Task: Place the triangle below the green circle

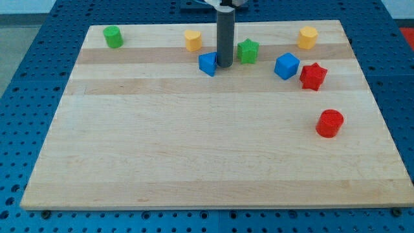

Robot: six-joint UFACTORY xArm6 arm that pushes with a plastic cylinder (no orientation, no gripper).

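The blue triangle [207,63] lies near the top middle of the wooden board [194,142]. My tip [224,66] stands right beside it on its right, touching or nearly touching it. The green circle [113,37], a short cylinder, sits at the board's top left corner, far to the left of the triangle and my tip. The rod hides part of the triangle's right edge.
A green star [248,51] sits just right of the rod. A yellow block [193,40] lies above the triangle. A blue cube [286,66], a red star [313,76], a yellow hexagon [308,37] and a red cylinder [330,123] lie on the right.
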